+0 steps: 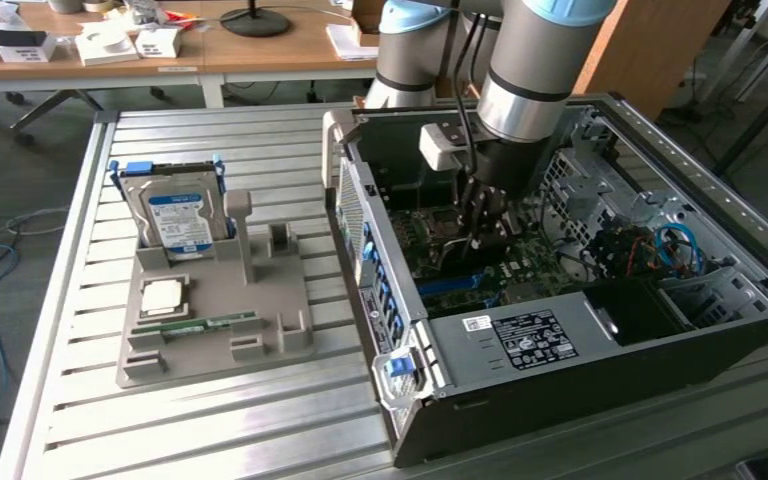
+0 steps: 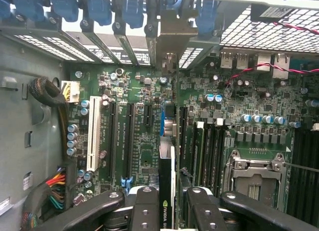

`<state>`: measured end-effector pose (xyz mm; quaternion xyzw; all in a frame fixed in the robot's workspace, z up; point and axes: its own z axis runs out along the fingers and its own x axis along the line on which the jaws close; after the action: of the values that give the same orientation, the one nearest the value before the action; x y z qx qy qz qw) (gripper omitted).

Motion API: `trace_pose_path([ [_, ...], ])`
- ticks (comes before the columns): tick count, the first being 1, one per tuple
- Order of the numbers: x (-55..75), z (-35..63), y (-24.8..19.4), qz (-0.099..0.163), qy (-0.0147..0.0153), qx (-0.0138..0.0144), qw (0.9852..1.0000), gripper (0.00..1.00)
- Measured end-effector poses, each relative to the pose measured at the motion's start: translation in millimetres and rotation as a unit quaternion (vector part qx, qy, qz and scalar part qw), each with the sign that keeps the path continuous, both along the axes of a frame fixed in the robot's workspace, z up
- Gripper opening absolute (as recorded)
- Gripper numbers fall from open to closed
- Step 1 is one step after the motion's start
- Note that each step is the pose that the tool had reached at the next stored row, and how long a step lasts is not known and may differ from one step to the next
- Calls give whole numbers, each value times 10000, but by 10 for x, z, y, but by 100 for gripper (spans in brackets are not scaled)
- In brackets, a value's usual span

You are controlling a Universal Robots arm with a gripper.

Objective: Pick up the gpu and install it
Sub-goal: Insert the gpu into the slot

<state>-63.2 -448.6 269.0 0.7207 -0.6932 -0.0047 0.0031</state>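
In the wrist view the gpu (image 2: 168,183) shows edge-on as a thin dark card with a small green logo, held between my gripper's (image 2: 168,203) black fingers (image 2: 144,203). Its silvery bracket (image 2: 172,39) reaches the row of rear slot openings in the case. The card stands upright along the blue slot (image 2: 163,122) on the green motherboard (image 2: 134,136); whether it is seated I cannot tell. In the exterior view my gripper (image 1: 478,235) reaches down inside the open computer case (image 1: 531,340), over the motherboard.
Blue slot clips (image 2: 99,6), cable bundles (image 2: 55,186), memory slots (image 2: 212,141) and the empty processor socket (image 2: 256,178) crowd the card. Outside the case, a grey fixture (image 1: 271,335) holds a hard drive (image 1: 177,215), a processor (image 1: 164,295) and a memory stick (image 1: 197,325).
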Motion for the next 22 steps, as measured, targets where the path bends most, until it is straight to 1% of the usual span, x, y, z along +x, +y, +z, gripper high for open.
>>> trace_pose_path([
  [7,0,6,-15,0,0,0,10000,26],
  [22,-22,6,-16,1,0,1,10000,26],
])
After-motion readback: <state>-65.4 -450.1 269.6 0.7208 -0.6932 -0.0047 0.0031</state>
